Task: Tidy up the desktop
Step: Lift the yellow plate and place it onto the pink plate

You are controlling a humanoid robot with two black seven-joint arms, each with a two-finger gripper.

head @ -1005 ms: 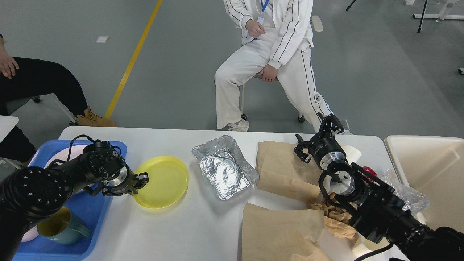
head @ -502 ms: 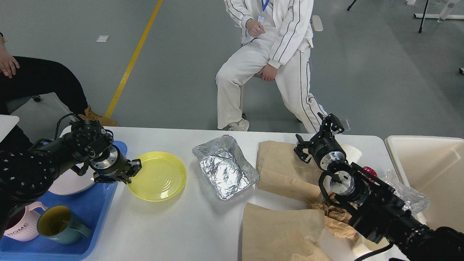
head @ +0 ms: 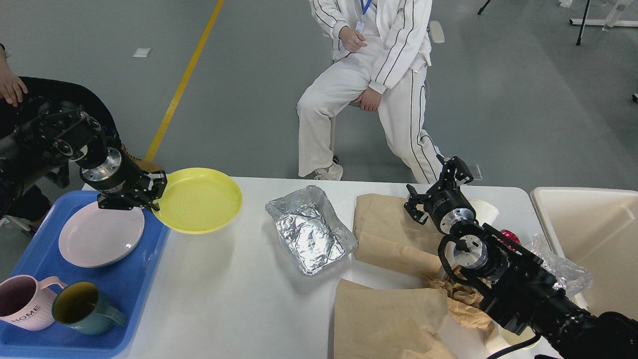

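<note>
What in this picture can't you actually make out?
All in the head view:
- The red object: mostly hidden behind the right arm.
- The white cup: largely covered by the right gripper.
- Inside the mugs: too dark to tell.
- The beige bin: cut off by the right edge.
- The seated person's face: cut off by the top edge.

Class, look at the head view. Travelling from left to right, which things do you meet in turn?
Pink mug → teal mug → yellow plate held by the left gripper → foil tray → right gripper → beige bin.
</note>
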